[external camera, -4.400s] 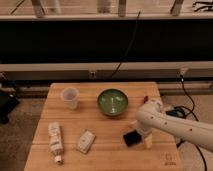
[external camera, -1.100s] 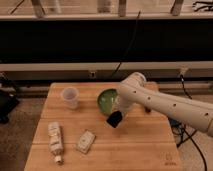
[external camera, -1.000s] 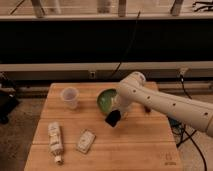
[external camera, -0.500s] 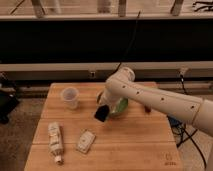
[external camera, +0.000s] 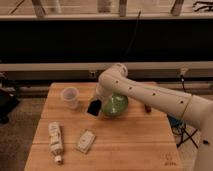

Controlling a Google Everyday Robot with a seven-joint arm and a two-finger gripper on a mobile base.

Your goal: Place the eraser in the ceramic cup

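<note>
The eraser, a flat black block, hangs in my gripper above the wooden table, just left of the green bowl. The gripper is shut on it. The ceramic cup, small and pale, stands upright at the table's back left, a short way left of the eraser. My white arm reaches in from the right and covers part of the bowl.
A white bottle lies at the front left. A white rectangular packet lies beside it. A small dark red object lies right of the bowl. Cables hang beyond the table's right edge.
The gripper has carried the eraser leftward from the table's right side, past the front of the bowl, toward the cup. The arm has swung left with it.
</note>
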